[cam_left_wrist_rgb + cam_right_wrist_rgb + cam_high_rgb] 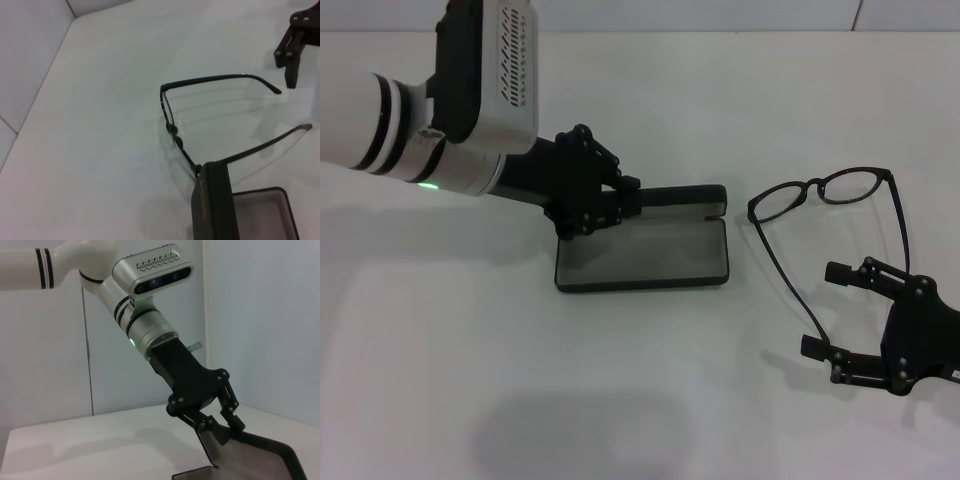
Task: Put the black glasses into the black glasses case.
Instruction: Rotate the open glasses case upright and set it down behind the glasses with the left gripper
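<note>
The black glasses case (640, 252) lies open at the table's middle, grey lining up, its lid (680, 196) standing upright along the far side. My left gripper (610, 200) is shut on the left end of that lid; the right wrist view shows my left gripper (221, 427) pinching the case (260, 456) lid. To the right of the case, the black glasses (817, 187) rest unfolded on the table, temple arms pointing toward me. My right gripper (826, 310) is open at the temple tips, with nothing between its fingers. The left wrist view shows the glasses (173, 131) beyond the case lid (212, 200).
The white table (650, 390) carries nothing else in view. A white wall (720, 12) runs along its far edge. A finger of my right gripper (291, 62) shows at the far corner of the left wrist view.
</note>
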